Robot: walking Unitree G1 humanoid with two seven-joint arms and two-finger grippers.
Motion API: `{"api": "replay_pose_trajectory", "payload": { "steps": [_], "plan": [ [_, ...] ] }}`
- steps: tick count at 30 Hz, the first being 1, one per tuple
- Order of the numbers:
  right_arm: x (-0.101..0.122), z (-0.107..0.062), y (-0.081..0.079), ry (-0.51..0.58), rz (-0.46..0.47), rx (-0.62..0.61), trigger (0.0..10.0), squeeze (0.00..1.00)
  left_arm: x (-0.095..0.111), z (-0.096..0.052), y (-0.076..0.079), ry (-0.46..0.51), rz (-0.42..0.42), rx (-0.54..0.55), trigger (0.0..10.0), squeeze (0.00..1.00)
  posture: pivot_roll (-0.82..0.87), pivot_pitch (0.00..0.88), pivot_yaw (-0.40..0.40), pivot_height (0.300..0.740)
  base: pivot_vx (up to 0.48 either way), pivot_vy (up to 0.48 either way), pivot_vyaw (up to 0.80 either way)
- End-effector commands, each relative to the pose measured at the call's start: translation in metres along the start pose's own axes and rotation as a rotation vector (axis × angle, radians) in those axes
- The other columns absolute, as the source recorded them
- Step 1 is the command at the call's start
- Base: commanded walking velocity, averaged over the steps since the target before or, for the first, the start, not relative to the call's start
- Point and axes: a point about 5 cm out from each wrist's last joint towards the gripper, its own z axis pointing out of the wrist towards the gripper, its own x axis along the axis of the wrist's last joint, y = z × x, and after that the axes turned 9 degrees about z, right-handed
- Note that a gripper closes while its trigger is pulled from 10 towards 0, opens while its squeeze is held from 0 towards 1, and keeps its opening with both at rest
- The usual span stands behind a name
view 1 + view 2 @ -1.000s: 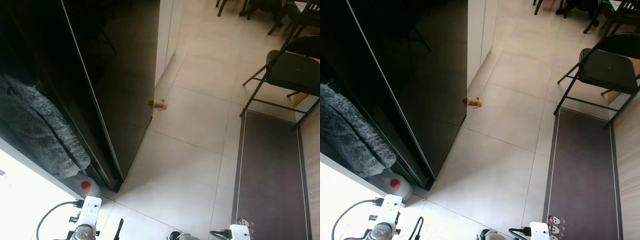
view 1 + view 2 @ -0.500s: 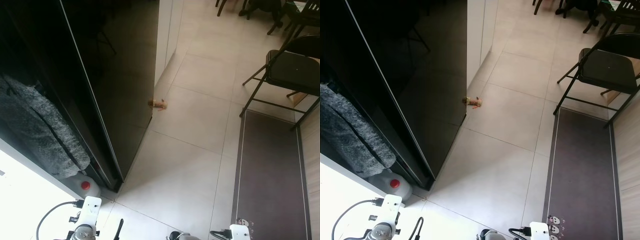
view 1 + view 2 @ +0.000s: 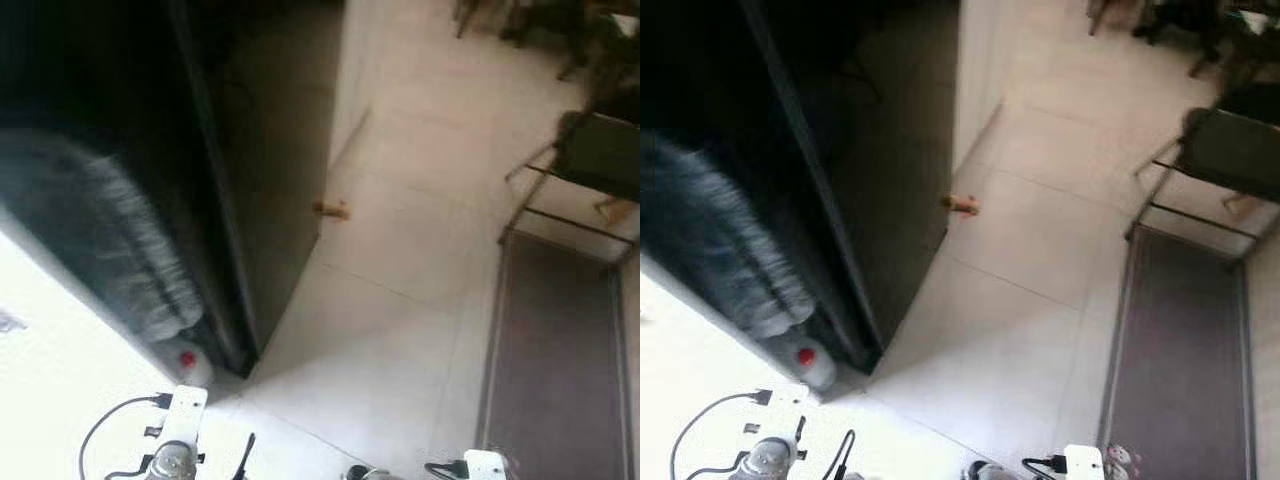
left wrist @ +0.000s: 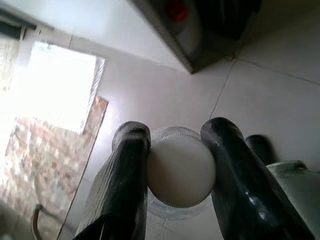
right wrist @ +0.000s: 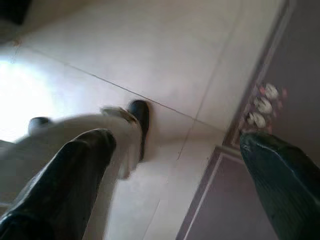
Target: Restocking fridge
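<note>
Gripping white-capped bottle [image 4: 181,172] (left gripper [image 4: 175,165])

Black fridge [image 3: 270,150] — pale tiled floor [image 3: 400,330] — dark grey mat [image 3: 555,370].

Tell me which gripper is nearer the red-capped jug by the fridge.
Left. The left gripper, shut on a white-lidded container, hangs just in front of the red-capped jug. The right gripper is open over the floor tiles beside the dark mat, farther off.

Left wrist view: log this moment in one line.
left gripper: shut on white-capped bottle | right gripper: open, empty | fridge: ahead-left
</note>
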Motion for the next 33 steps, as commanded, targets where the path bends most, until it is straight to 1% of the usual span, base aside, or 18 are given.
{"api": "replay_pose_trajectory", "payload": {
  "steps": [1, 11, 33],
  "plan": [
    [-0.0110, -0.0020, -0.0016, -0.038, 0.006, 0.002, 10.0, 0.00, -0.0126, -0.0029, 0.0023, -0.049, -0.002, -0.011, 10.0, 0.00, -0.08, 0.182, -0.041, 0.740, 0.000, 0.322, 0.51],
    [-0.0110, -0.0020, -0.0016, -0.038, 0.005, 0.002, 10.0, 0.00, -0.0126, -0.0028, 0.0023, -0.049, -0.003, -0.011, 10.0, 0.00, -0.08, 0.182, -0.041, 0.740, 0.000, 0.322, 0.51],
    [-0.0112, -0.0023, -0.0005, -0.026, 0.021, -0.024, 10.0, 0.00, -0.0125, -0.0028, 0.0022, -0.049, 0.001, -0.013, 10.0, 0.00, -0.08, 0.181, -0.040, 0.740, 0.000, 0.335, 0.00]
  ]
}}
